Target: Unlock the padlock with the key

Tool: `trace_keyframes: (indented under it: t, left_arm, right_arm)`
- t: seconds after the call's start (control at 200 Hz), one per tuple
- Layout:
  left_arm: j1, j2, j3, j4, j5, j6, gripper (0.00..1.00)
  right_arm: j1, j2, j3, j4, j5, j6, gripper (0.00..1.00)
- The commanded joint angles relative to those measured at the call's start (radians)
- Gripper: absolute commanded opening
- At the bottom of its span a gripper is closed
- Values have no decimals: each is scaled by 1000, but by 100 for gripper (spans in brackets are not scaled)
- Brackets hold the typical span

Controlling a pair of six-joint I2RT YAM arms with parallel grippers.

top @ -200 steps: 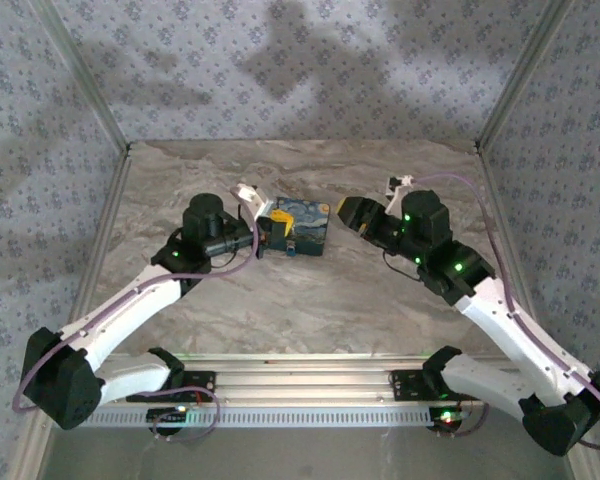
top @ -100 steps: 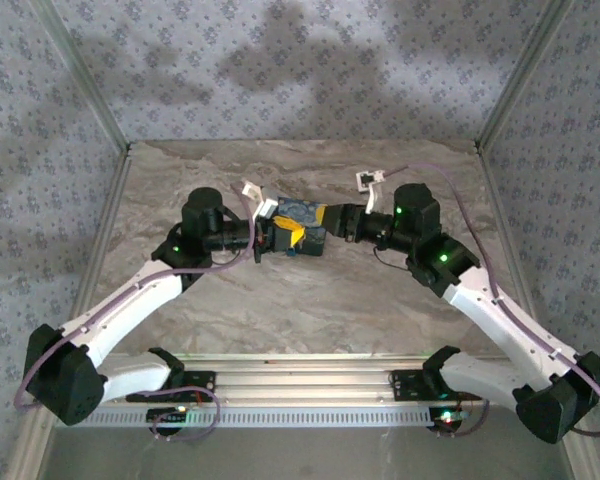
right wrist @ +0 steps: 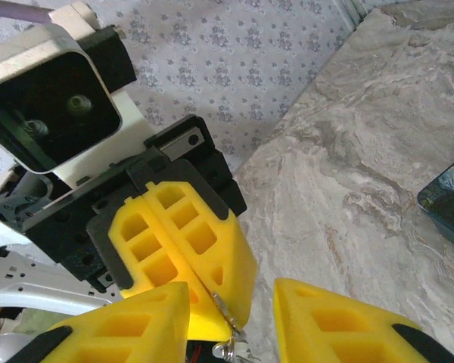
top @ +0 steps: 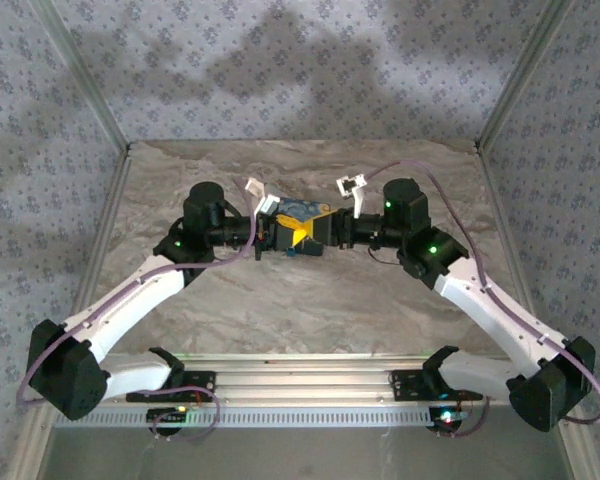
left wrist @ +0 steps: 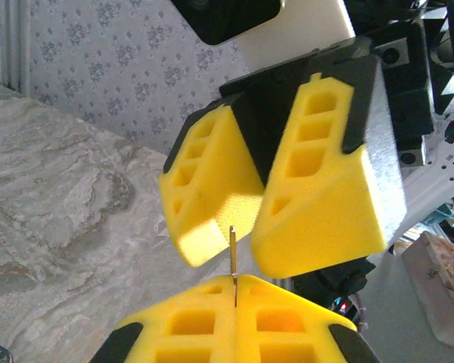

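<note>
pinching a thin key [left wrist: 233,253], the left hand [left wrist: 234,295] faces the spread right hand [right wrist: 231,299]; printed box [right wrist: 448,198] lies beside.

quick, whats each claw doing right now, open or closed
left claw: closed, pinching a thin metal key between its tips
right claw: open, pads apart, holding nothing

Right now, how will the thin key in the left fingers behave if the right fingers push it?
The key looks a thin metal sliver: probably stiff and very light. Only its base is pinched in the left gripper, so a sideways push might tilt it or slip it out.
</note>
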Motion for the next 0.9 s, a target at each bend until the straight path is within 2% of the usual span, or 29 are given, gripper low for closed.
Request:
trace_keyframes:
  t: [0.0,0.095,0.265,0.565,0.75,0.839,0.894]
  left_arm:
    - [5,-2,35,16,35,-2,0]
    - [5,-2,38,4,44,7,0]
    - [5,-4,39,-25,51,24,0]
    - [5,-15,13,-28,6,-3,0]
    - [8,-45,-19,-10,-105,-75,42]
    - [26,-64,-35,-3,-172,-153,48]
    - [57,-55,-45,37,-155,-252,47]
  right_arm:
    - [-3,11,46,19,-45,-14,32]
    - [-3,20,41,36,-52,-6,27]
    - [-3,22,34,63,-69,-9,0]
    - [3,23,7,125,-63,-26,0]
    - [2,22,3,132,23,-29,0]
    - [-3,22,2,131,78,-29,0]
    - [-8,23,1,133,101,-29,0]
